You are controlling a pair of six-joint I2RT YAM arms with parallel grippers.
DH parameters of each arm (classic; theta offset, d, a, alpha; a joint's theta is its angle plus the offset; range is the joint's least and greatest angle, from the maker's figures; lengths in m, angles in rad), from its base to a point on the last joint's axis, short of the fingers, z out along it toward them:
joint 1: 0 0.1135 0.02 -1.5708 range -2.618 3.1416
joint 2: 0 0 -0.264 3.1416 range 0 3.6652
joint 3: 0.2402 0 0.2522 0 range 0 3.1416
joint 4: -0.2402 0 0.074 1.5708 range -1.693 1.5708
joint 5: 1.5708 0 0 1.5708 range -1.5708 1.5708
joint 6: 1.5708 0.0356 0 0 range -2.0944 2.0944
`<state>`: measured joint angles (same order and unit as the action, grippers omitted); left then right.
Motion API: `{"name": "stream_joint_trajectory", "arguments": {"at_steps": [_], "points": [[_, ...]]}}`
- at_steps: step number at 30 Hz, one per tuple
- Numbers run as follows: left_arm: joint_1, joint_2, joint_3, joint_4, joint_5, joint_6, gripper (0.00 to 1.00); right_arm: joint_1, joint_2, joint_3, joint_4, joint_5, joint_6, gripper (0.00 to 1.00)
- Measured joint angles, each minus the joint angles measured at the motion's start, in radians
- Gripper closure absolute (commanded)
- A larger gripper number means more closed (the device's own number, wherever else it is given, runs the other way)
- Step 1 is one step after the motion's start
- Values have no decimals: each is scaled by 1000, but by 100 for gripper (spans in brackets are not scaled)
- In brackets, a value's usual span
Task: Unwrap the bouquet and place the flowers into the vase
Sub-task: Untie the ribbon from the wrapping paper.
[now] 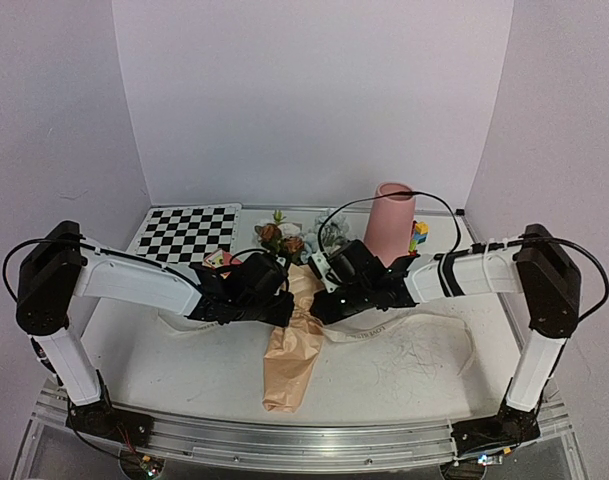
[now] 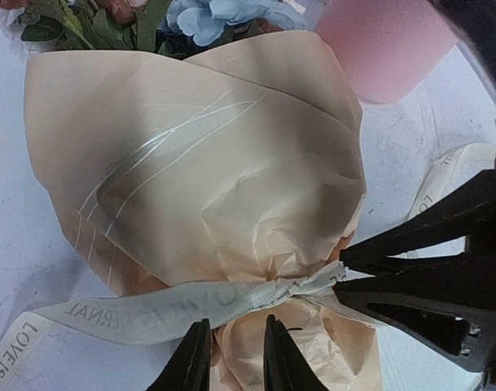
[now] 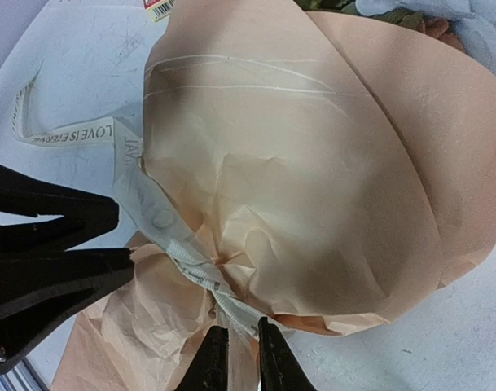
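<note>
Pinching the ribbon (image 2: 150,309) knot with the right gripper (image 3: 241,327), jaws almost closed. Can't tell about the left gripper (image 2: 235,322): narrow gap, tips at the ribbon. Wrapped bouquet (image 2: 215,179) straight ahead of both, vase (image 2: 386,49) beyond.

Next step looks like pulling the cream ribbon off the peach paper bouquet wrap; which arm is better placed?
Right, probably: the right gripper straddles the cream ribbon at the bunched waist; the left gripper sits just short of it, over peach crinkled paper.
</note>
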<state>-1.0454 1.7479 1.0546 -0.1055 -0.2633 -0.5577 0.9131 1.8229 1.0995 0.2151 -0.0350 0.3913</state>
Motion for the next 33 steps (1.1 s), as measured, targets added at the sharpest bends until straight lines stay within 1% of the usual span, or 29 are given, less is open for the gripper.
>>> {"name": "stream_joint_trajectory", "arguments": {"at_steps": [6,8,10,11,20,27,33], "points": [[0,0,0,0,10,0,78,0,47,20,-3,-1,-13,84],[0,0,0,0,10,0,78,0,56,29,-5,-1,-16,89],[0,0,0,0,10,0,78,0,61,36,-6,-1,-20,97],[0,0,0,0,10,0,78,0,62,39,-7,-2,-22,100],[0,0,0,0,21,8,78,0,51,33,-3,-6,-28,100],[0,1,2,-1,61,52,79,0,-50,-39,-3,0,-16,100],[0,11,26,0,98,94,80,0,-97,-79,5,14,11,99]]}}
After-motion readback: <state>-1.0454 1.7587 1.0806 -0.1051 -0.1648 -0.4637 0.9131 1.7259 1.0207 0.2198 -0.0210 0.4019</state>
